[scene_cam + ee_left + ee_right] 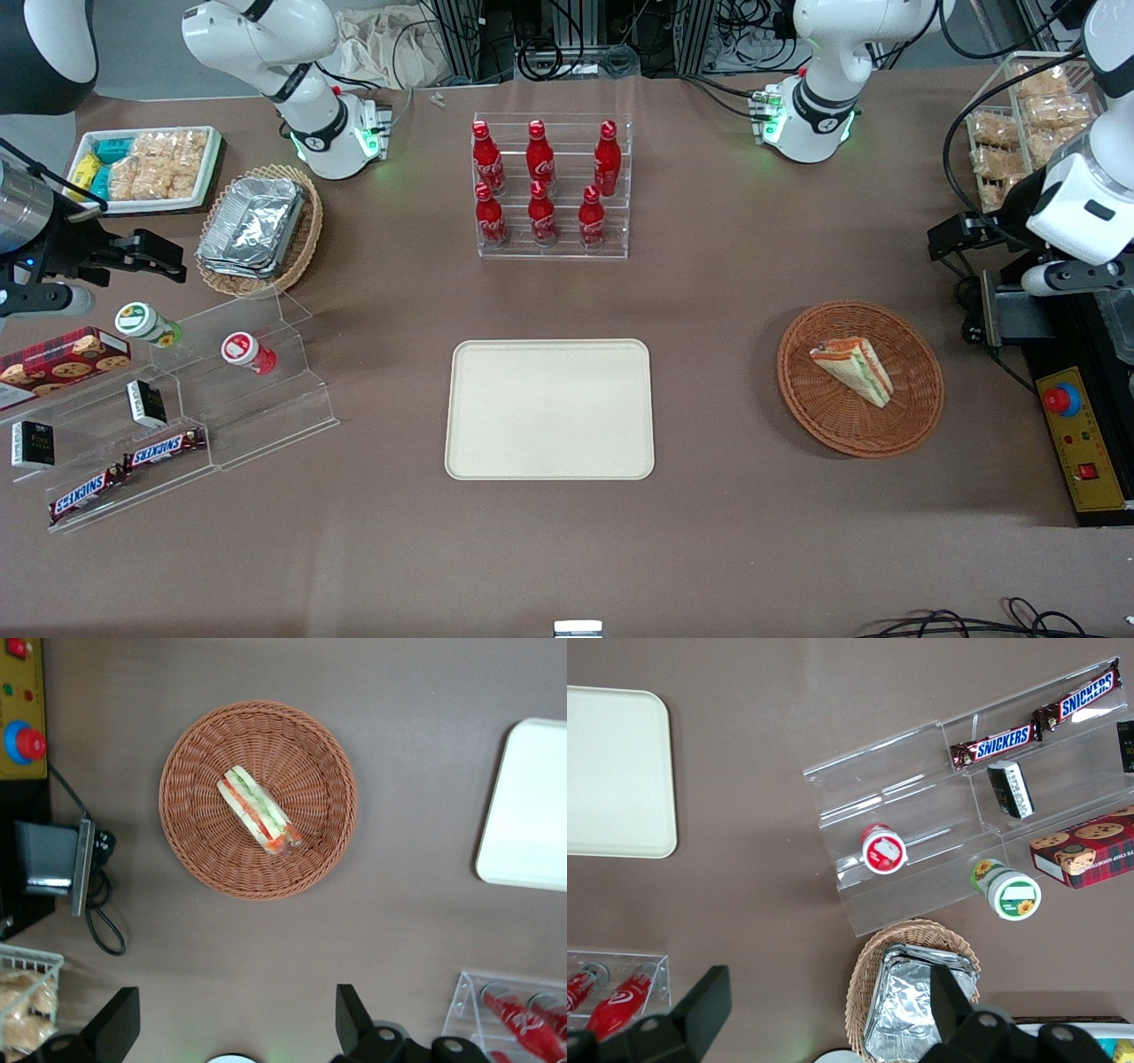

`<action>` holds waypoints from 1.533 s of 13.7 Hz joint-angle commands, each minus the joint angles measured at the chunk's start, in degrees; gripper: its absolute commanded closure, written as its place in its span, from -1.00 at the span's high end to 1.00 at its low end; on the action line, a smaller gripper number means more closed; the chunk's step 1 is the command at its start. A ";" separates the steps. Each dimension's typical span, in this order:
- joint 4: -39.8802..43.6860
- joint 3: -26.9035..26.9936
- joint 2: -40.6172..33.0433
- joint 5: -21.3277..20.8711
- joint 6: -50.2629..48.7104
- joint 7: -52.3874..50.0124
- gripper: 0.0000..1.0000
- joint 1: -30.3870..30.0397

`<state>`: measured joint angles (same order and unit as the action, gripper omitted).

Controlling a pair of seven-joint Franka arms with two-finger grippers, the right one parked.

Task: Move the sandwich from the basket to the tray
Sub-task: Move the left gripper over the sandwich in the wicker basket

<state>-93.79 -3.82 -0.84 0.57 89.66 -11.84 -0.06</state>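
The task has not visibly begun: the sandwich [852,369] lies in the round basket [917,412], toward the working arm's end of the table from the bare tray [549,409], while the gripper [237,1023] hovers high beside the basket, fingers wide apart, holding nothing.

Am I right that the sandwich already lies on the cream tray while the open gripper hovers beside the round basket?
Not quite: the sandwich lies in the round basket, as the front view shows. The cream tray holds nothing, and the open gripper does hover beside the basket.
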 commanded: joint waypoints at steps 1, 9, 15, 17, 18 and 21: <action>2.20 -0.14 0.39 0.13 -1.24 -7.03 0.99 0.06; 1.34 -0.14 3.47 -0.40 -0.19 -25.32 0.99 -0.11; -9.72 -0.05 3.92 -0.05 11.12 -33.32 0.99 -0.38; -13.85 -0.05 4.18 -0.13 16.13 -36.04 0.99 -0.38; -15.79 0.04 4.70 -0.48 18.85 -37.10 0.99 -0.38; -18.88 0.04 8.38 -1.01 24.85 -40.09 0.99 -0.38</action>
<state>-111.11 -3.71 5.79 0.54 111.68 -49.53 -0.33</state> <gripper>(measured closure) 0.004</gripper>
